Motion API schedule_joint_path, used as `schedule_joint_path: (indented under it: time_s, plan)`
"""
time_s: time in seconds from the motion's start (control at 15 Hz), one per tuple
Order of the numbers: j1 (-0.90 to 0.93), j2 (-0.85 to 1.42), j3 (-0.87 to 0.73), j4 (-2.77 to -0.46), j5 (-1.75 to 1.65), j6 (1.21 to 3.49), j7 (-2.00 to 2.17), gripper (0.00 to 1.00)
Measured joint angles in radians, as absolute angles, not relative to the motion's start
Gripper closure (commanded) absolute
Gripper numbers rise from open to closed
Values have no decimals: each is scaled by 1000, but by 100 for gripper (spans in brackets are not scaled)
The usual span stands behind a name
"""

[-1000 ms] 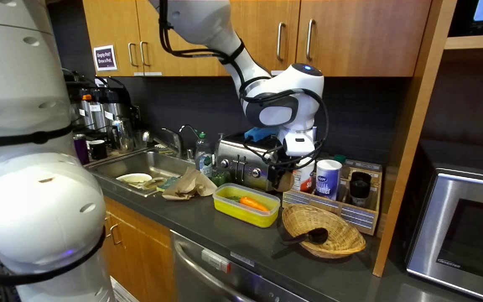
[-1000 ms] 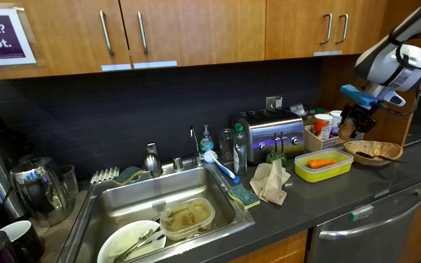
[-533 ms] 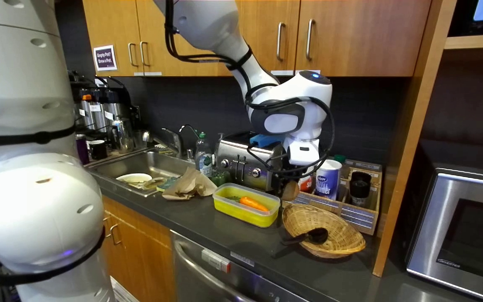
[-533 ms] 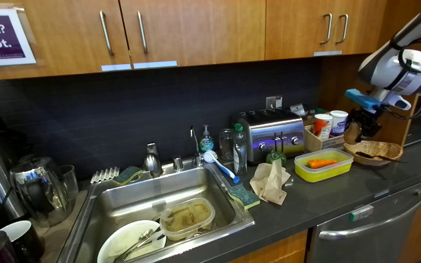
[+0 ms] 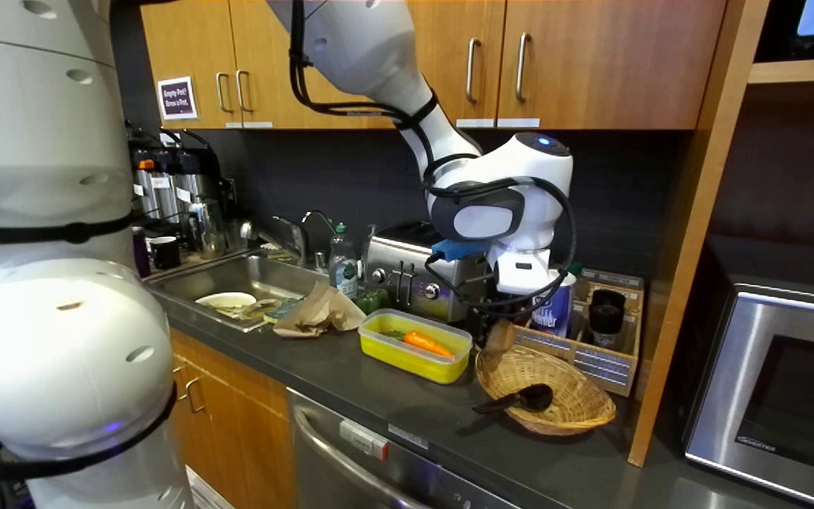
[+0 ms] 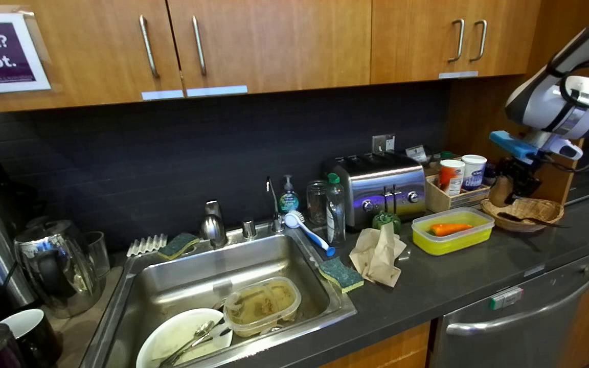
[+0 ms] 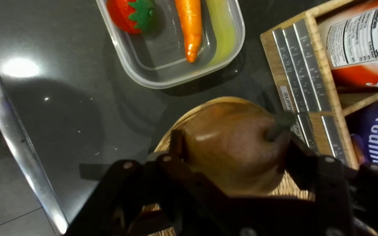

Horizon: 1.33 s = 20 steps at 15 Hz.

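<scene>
One brown fruit (image 7: 221,141) is clasped in the gripper (image 7: 236,149), lower centre of the wrist view, above one wicker basket (image 5: 576,396). One tub (image 7: 156,85), top centre, holds one carrot (image 7: 190,29) and one red fruit (image 7: 120,16); two cans (image 7: 363,46) stand in one box (image 7: 322,59), right edge.

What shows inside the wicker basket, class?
A dark spoon lies partly in the basket, handle over the rim. What's beneath is covered; in the wrist view, the brown fruit and fingers hide most of the interior.

Round white glare on dark counter (image 7: 57,42)
</scene>
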<state>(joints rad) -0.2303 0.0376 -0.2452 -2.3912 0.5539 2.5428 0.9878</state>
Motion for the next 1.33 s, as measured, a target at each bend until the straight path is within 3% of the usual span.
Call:
schedule_joint_path:
  time_s: [1.33]
  plan:
    - [-259,181,-260,-2308,680,2559,853,51]
